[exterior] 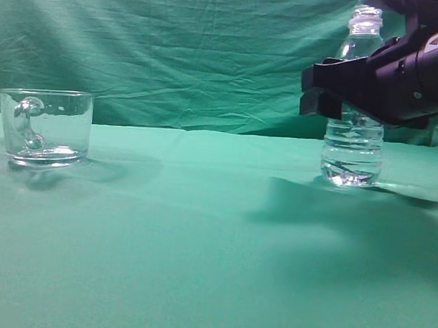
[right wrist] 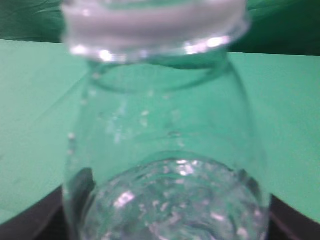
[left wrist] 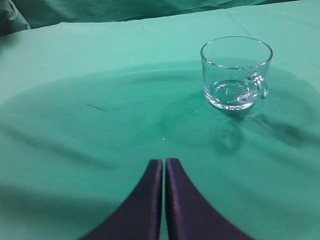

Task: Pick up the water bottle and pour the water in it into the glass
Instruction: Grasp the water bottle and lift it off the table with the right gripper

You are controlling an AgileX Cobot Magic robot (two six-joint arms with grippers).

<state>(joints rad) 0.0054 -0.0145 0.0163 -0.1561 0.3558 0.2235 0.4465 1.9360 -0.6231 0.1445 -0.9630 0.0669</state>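
The water bottle [exterior: 352,153] stands upright on the green cloth at the right, with no cap on. Water [exterior: 351,163] fills its lower part. My right gripper [exterior: 324,92] reaches in from the right at the bottle's mid-height. In the right wrist view the bottle [right wrist: 165,125] fills the frame, the water [right wrist: 175,200] glints low down, and my dark fingers [right wrist: 167,210] lie against both its sides. The glass [exterior: 47,124], a clear mug with a handle, stands empty at the far left. My left gripper [left wrist: 164,162] is shut and empty, hovering short of the glass [left wrist: 235,75].
A green cloth [exterior: 199,244] covers the table and hangs as a backdrop [exterior: 174,50]. The cloth is smooth between the mug and the bottle. My left arm does not show in the exterior view.
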